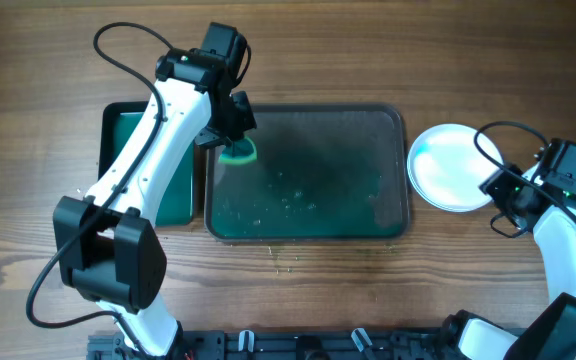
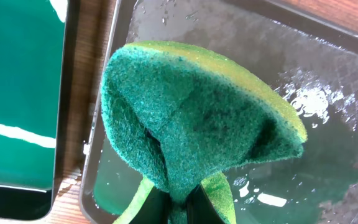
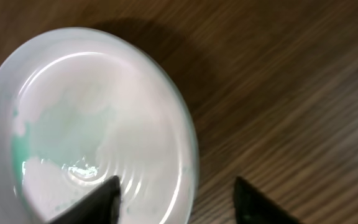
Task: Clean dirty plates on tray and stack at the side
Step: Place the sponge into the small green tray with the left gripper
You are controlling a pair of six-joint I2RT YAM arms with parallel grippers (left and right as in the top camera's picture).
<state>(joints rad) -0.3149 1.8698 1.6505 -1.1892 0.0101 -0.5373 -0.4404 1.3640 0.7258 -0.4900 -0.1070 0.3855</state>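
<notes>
As seen from overhead, one round white plate (image 1: 455, 167) lies on the wooden desk (image 1: 28, 60), just right of the large wet tray (image 1: 308, 232); a second, smaller green tray (image 1: 118, 130) is noted at left. One cloth (image 1: 238, 152) is held over the large tray's upper-left corner. Left wrist: soft green cloth, folded, is clamped by the left fingers (image 2: 156, 210). Right wrist: plate glossy, green-tinged; right fingers (image 3: 95, 200) are spread, nothing gripped.

Cloth (image 2: 197, 118) is soft and fuzzy; tray (image 1: 348, 150) glossy wet; plate (image 3: 104, 112) smooth; table (image 1: 318, 60) matt wood.
</notes>
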